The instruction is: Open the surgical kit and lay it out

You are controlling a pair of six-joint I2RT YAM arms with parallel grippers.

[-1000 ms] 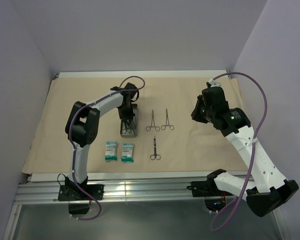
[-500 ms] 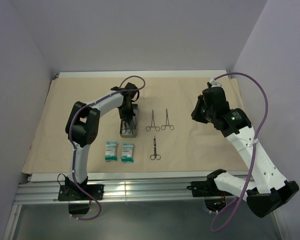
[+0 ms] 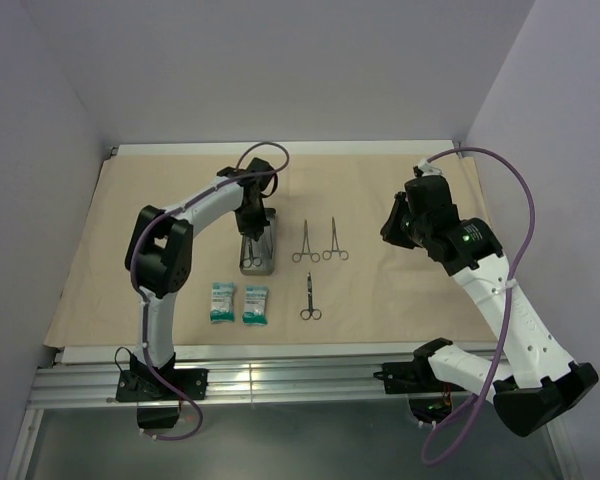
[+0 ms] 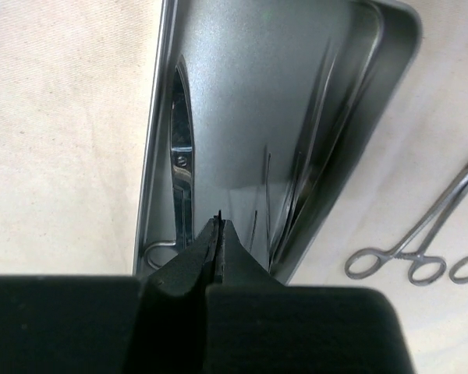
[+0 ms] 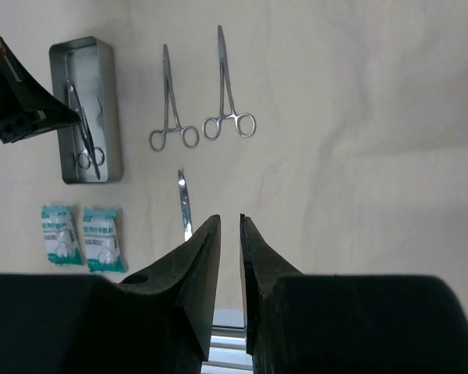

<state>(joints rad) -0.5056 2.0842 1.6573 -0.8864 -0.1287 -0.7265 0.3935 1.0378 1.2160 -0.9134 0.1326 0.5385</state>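
Observation:
The tan wrap point(image 3: 400, 290) lies spread flat. The grey metal tray point(image 3: 257, 264) sits on it left of centre. My left gripper point(image 3: 252, 228) hangs over the tray with its jaws shut point(image 4: 217, 222) just above the tray floor point(image 4: 242, 93). Ring-handled scissors point(image 4: 179, 167) lie along the tray's left wall and thin tweezers point(image 4: 316, 132) along its right wall. Two forceps point(image 3: 305, 243) point(image 3: 334, 240) lie right of the tray, small scissors point(image 3: 310, 297) below them. Two teal-white packets point(image 3: 222, 301) point(image 3: 255, 303) lie in front of the tray. My right gripper point(image 3: 392, 225) is raised at the right, its jaws point(image 5: 230, 222) a narrow gap apart and empty.
Purple walls close in the back and both sides. A white table edge point(image 3: 280, 148) runs behind the wrap. A metal rail point(image 3: 280, 380) with the arm bases runs along the front. The right part of the wrap point(image 5: 359, 117) is bare and creased.
My left gripper has lifted and drawn back a little over the tray. The right arm and the laid-out instruments have not moved.

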